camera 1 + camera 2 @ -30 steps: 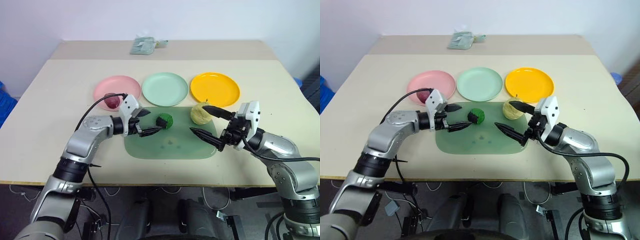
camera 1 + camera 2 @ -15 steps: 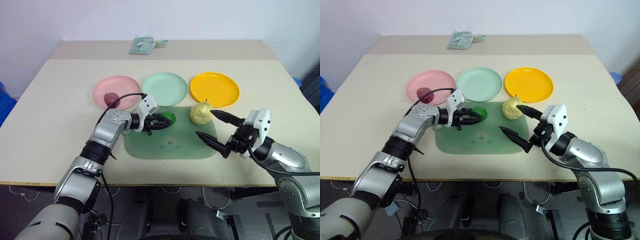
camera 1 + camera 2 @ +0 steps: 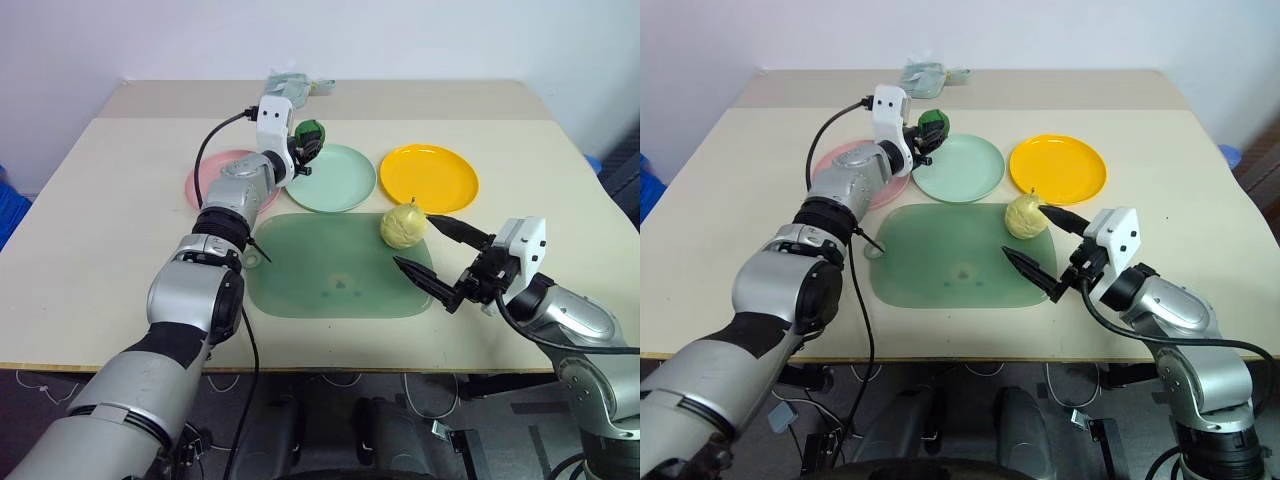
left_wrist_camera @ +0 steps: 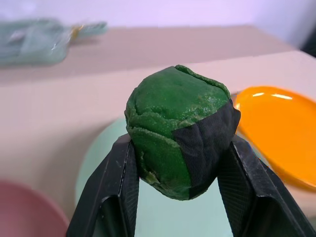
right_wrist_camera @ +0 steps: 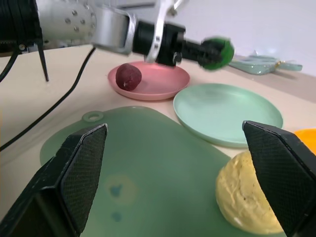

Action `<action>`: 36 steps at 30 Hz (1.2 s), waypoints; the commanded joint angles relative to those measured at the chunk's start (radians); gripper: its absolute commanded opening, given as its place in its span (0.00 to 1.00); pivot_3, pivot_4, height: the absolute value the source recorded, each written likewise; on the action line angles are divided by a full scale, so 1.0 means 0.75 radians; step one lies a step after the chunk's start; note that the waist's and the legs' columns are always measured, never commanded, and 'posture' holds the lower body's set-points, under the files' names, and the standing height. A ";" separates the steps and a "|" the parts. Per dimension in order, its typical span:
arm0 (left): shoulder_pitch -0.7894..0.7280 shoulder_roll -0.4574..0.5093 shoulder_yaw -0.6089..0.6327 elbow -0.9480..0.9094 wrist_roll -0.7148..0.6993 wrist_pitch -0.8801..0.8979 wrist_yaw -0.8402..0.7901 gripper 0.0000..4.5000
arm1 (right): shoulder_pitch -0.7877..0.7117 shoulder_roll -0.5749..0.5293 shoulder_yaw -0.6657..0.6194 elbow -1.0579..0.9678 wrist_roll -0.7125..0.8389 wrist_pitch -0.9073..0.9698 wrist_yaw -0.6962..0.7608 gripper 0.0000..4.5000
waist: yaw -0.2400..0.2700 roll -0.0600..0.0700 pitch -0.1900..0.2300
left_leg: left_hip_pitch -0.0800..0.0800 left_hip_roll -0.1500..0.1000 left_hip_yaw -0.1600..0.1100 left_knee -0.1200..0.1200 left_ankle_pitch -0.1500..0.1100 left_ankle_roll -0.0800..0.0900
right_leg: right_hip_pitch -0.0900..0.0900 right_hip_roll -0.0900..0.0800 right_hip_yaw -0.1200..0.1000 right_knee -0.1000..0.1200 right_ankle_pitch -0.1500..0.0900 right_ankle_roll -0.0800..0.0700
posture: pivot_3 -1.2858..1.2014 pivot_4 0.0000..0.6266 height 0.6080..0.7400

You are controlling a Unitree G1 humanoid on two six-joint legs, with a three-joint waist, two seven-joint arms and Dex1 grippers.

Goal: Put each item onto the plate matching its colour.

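Between the left fingers: the dark green ball (image 4: 180,131) is sitting clamped, one black finger pressing each flank, most of the ball standing proud of the tips.
Left gripper (image 3: 307,141): it is starting to open around the ball and nothing else, jaws held apart by the ball's width, and it is carrying the ball clear of the table.
Mint green plate (image 3: 332,178): it is lying below the held ball and a little toward the robot's right, the ball hanging over the plate's far-left rim rather than over its middle.
Coming move, as I judge it: the release is turning on that offset, so the gripper is needing to come down and slightly inward over the plate before letting go.
Ball's shape: it is looking blocky and roughly as wide as tall, with no clear long axis, so I expect its orientation to matter little on landing.
Pink plate (image 3: 830,163): it is lying beside the left gripper on its outer side, with the dark red-purple lump (image 5: 128,76) already resting on it.
Pale yellow fruit (image 3: 403,226): it is sitting at the far edge of the green mat (image 3: 300,275), just ahead of the right gripper's upper fingertip.
Right gripper (image 3: 436,260): it is hanging wide open and empty, much nearer the fruit than the left one.
Orange-yellow plate (image 3: 430,178): it is waiting bare beyond the fruit.
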 commanded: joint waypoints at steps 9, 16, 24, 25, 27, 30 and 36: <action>0.126 0.037 0.020 -0.158 0.019 -0.164 -0.227 0.99 | -0.133 0.081 0.090 0.171 -0.156 -0.120 -0.053 1.00 | -0.004 -0.003 0.002 | 0.000 0.000 0.000 0.002 0.000 0.000 | 0.000 0.000 0.000 0.002 0.000 0.000 | 0.52 0.24 1.00; 1.007 0.345 -0.032 -1.463 -0.315 0.154 -0.758 0.99 | -0.319 0.153 0.155 0.381 -0.265 -0.170 -0.094 1.00 | -0.050 -0.003 0.003 | 0.001 0.000 0.012 -0.007 0.003 -0.006 | -0.018 -0.002 0.024 0.013 0.001 -0.002 | 0.52 0.24 1.00; 1.542 0.686 0.097 -1.960 -0.492 0.248 -0.964 0.99 | -0.507 0.192 0.204 0.642 -0.297 -0.197 -0.018 1.00 | 0.002 -0.002 0.004 | 0.002 0.003 0.012 -0.010 0.003 -0.007 | -0.016 -0.002 0.025 0.007 0.001 -0.015 | 0.52 0.24 1.00; 1.556 0.691 0.106 -1.976 -0.503 0.255 -0.951 0.99 | -0.515 0.194 0.208 0.653 -0.286 -0.186 0.000 1.00 | 0.004 -0.002 0.004 | 0.002 0.003 0.012 -0.010 0.004 -0.006 | -0.016 -0.002 0.025 0.006 0.001 -0.015 | 0.52 0.24 1.00; 1.576 0.690 0.111 -2.009 -0.502 0.256 -0.919 0.99 | -0.525 0.194 0.223 0.679 -0.273 -0.166 0.047 1.00 | 0.005 -0.002 0.004 | 0.002 0.003 0.012 -0.010 0.004 -0.006 | -0.016 -0.002 0.024 0.005 0.001 -0.015 | 0.52 0.24 1.00; 1.603 0.671 0.095 -2.075 -0.500 0.257 -0.867 0.99 | -0.544 0.201 0.251 0.732 -0.287 -0.164 0.092 1.00 | -0.004 -0.002 0.004 | 0.002 0.003 0.013 -0.010 0.003 -0.005 | -0.016 -0.001 0.024 0.006 0.001 -0.014 | 0.52 0.24 1.00; 1.647 0.662 0.084 -2.114 -0.491 0.222 -0.848 0.99 | -0.588 0.203 0.260 0.853 -0.343 -0.184 0.101 1.00 | -0.010 -0.002 0.003 | 0.003 0.004 0.014 -0.012 0.003 -0.005 | -0.017 0.000 0.024 0.008 0.003 -0.012 | 0.52 0.24 1.00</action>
